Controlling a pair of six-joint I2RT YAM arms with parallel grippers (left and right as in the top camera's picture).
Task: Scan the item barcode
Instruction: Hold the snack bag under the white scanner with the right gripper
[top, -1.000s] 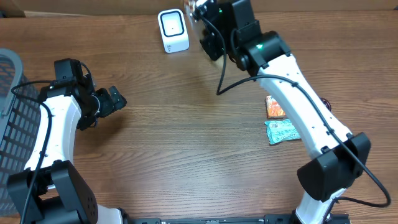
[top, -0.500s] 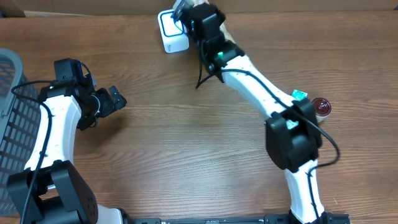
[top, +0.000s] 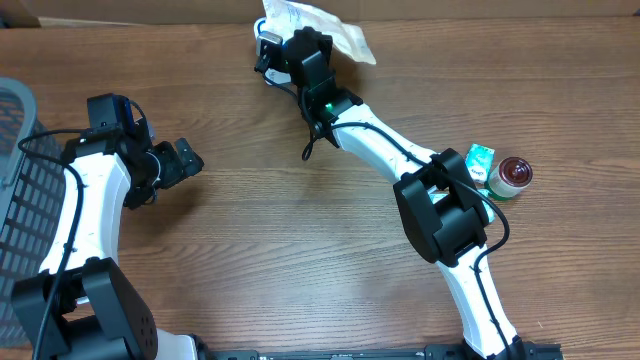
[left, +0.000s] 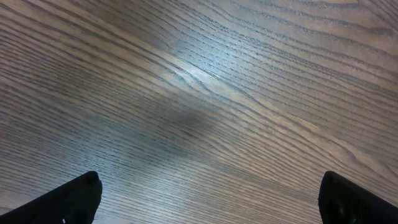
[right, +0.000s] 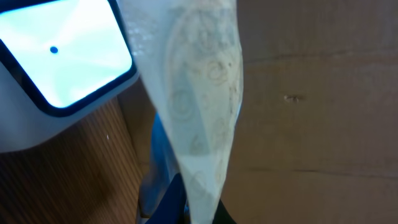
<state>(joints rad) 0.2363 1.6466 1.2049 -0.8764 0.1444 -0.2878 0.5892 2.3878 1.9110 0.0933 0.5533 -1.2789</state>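
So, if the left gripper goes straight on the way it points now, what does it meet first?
Probably the bare table. The left gripper is open and empty; its wrist view shows only wood ahead of it, no object. How far off the surface lies is unclear.

White arms (top: 380, 145) — black joints, black cables.

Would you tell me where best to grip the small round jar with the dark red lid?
Probably from straight above, jaws closing across the small round jar: it seems upright, dark red lid up. Avoid the side where the teal packet lies close.
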